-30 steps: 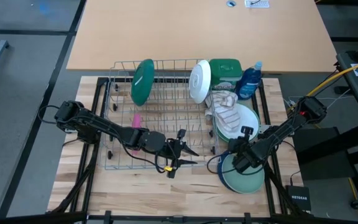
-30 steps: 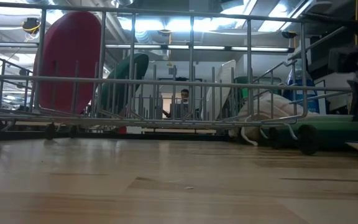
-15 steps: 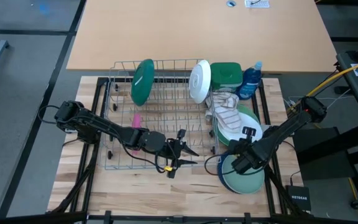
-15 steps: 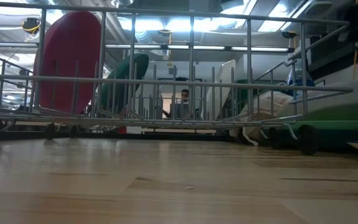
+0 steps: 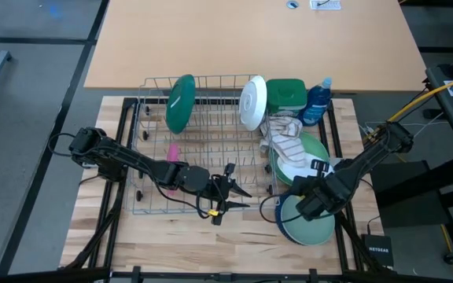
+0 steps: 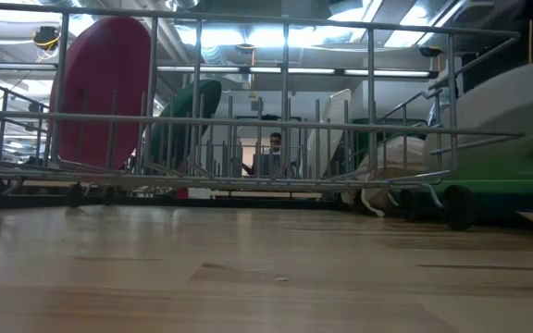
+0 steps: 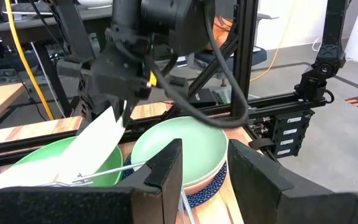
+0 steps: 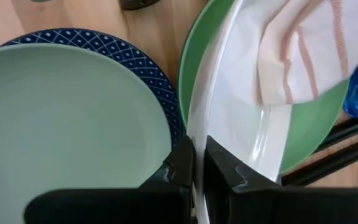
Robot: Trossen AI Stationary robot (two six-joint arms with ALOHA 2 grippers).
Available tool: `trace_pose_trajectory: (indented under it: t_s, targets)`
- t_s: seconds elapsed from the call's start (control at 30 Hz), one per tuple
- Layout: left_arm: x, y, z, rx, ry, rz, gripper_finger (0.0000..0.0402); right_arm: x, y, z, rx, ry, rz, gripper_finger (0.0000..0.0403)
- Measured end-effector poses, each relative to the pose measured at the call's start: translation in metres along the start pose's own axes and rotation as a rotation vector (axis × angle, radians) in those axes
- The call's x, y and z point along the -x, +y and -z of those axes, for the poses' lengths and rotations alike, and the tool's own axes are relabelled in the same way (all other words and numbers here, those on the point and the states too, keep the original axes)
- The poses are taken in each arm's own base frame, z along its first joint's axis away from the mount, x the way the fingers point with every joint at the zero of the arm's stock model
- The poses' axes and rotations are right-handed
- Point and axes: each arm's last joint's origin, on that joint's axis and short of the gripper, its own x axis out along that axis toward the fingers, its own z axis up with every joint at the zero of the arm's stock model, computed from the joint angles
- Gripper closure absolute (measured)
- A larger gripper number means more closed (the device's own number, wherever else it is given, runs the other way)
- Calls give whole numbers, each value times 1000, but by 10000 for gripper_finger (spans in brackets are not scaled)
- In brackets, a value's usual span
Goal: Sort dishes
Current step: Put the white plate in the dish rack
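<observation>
Right gripper [image 8: 197, 163] clamps one tilted white plate [image 8: 241, 130] over two green plates beside the rack [image 5: 203, 141]; left gripper [image 5: 228, 195] hovers, jaws apart.

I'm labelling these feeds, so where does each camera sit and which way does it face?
High: overhead, straight down on the rack, both arms.
Low: table height, looking level through the rack wires; no arm seen.
Left wrist: past the open left hand toward the right arm.
Right wrist: past the right hand shut on the white plate.
Both wrist views share that plate.
</observation>
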Motion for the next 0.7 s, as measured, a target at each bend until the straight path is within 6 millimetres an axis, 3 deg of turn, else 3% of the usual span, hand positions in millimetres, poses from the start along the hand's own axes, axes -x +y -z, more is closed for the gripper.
trace_pose_trajectory:
  t_s: [0.3,0.7]
  targets:
    - [0,0,0,0,0,0,284,23,-5,-3,-3,-10,-44,388]
    - [0,0,0,0,-1,0,284,38,-6,-5,-11,-6,-123,388]
